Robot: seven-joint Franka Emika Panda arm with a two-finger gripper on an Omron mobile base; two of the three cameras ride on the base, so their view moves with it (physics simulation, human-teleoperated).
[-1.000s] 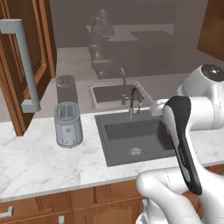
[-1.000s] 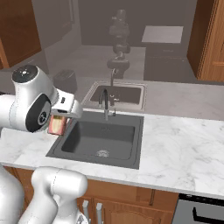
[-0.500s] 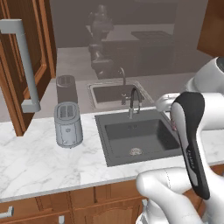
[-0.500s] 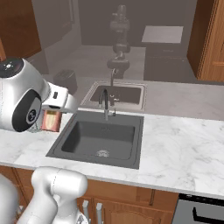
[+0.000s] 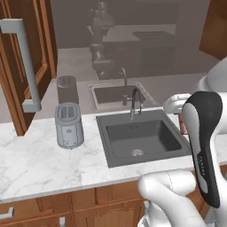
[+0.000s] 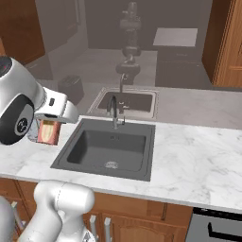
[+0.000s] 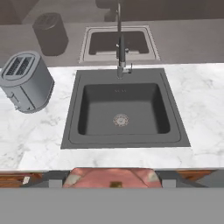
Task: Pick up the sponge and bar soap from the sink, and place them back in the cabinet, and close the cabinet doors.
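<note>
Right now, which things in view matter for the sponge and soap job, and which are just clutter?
Part of the job:
- bar soap, held in the claw
- sink, basin bare
- cabinet door, open, upper left

Just lying about:
- toaster, on the counter left of the sink
- faucet
- lower cupboard fronts

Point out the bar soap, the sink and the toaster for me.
bar soap (image 6: 47, 132): right base view, its cream face, between the claw's fingers.
sink (image 7: 124, 113): hand view, basin floor beside the drain.
toaster (image 5: 69, 125): left base view, its front side.
</note>
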